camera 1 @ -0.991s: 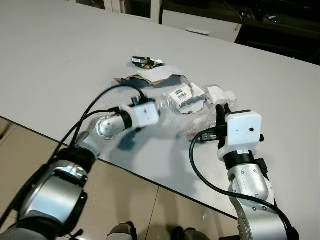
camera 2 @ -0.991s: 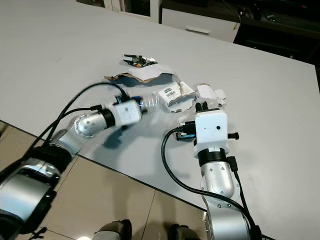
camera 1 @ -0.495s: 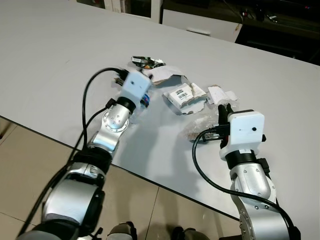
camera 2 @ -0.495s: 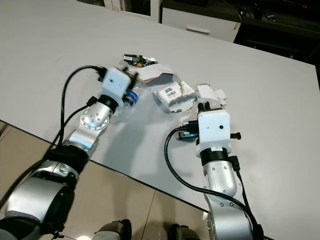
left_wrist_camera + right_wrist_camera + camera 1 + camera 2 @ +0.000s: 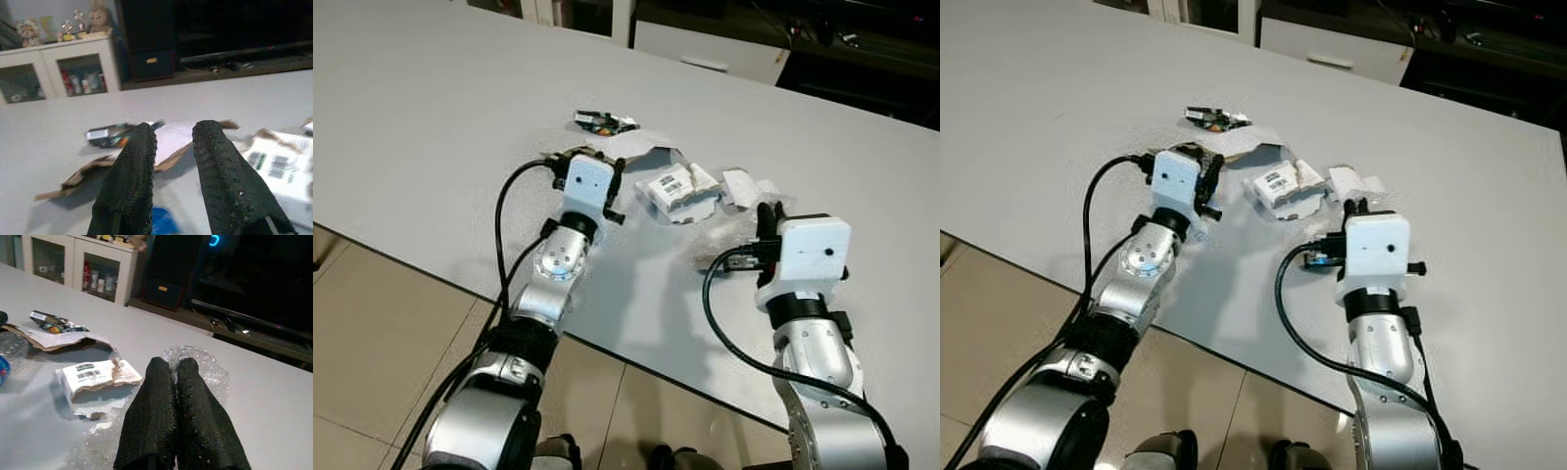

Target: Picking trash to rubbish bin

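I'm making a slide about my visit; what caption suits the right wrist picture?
Right hand, fingers shut, holding up bubble wrap beside a torn labelled parcel on the white table.

Both arms are built of rounded, polished silver metal segments joined by black rings at the joints. Each ends in a boxy white plastic wrist housing with a small dark round dot on its face and small black knobs at its sides. Thick black cables loop from each housing back along the arm. The left gripper [image 5: 171,147] has two long black fingers [image 5: 132,181] with a finely dimpled, mesh-like surface; the right gripper [image 5: 173,369] carries the same textured black fingers [image 5: 151,416].
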Controlling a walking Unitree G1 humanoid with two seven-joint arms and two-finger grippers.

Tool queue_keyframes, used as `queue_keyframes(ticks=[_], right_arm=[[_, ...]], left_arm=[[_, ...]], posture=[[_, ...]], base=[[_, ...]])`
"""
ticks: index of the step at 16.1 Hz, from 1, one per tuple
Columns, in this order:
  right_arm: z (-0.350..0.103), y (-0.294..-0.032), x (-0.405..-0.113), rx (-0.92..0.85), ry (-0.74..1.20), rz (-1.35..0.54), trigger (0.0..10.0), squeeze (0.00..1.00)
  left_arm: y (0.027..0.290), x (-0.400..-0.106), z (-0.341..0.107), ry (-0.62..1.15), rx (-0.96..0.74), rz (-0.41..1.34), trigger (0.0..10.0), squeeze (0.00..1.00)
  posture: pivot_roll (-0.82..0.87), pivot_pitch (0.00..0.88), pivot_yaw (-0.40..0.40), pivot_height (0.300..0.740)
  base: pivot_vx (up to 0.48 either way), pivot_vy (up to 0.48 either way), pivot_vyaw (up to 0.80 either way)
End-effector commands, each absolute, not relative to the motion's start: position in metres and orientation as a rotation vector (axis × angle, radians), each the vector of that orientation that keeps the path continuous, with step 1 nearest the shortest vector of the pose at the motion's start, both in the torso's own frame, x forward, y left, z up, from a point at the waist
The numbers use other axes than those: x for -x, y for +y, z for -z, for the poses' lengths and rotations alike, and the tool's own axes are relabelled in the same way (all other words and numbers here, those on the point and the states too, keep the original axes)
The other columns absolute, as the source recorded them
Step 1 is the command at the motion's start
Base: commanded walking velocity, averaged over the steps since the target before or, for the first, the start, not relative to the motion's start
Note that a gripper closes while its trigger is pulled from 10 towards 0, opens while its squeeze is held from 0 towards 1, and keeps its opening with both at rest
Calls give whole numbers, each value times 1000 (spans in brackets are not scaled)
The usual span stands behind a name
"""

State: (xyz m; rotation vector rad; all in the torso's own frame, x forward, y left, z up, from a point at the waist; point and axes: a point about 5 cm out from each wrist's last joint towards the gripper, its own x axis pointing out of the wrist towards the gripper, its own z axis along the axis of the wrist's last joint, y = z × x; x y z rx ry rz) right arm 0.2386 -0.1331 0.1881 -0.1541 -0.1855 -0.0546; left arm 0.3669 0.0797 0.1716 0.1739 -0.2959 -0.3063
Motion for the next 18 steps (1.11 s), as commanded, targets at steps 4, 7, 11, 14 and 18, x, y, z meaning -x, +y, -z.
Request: queue_keyframes(ticks=[4, 7, 11, 14, 18], right_arm=[[-185, -142, -235, 144, -174, 97, 10000, 0], [-185, -146, -233, 144, -170, 116, 10000, 0], [-184, -147, -232, 143, -164, 122, 10000, 0], [-184, -148, -232, 141, -160, 123, 10000, 0], [-184, -147, -231, 139, -158, 125, 10000, 0]], left_arm=[[62, -361, -166, -260, -133, 383, 10000, 0], [56, -361, -166, -224, -107, 417, 10000, 0], [60, -362, -171, -241, -91, 389, 10000, 0], [62, -365, -169, -200, -90, 356, 10000, 0], [60, -364, -165, -180, -94, 358, 10000, 0]], posture=[[81, 87, -41, 740], [68, 83, -40, 740], [62, 83, -42, 740], [63, 84, -43, 740], [61, 86, -38, 740]], base=[[0, 0, -647], [0, 0, 0], [0, 0, -600], [0, 0, -800], [0, 0, -800]])
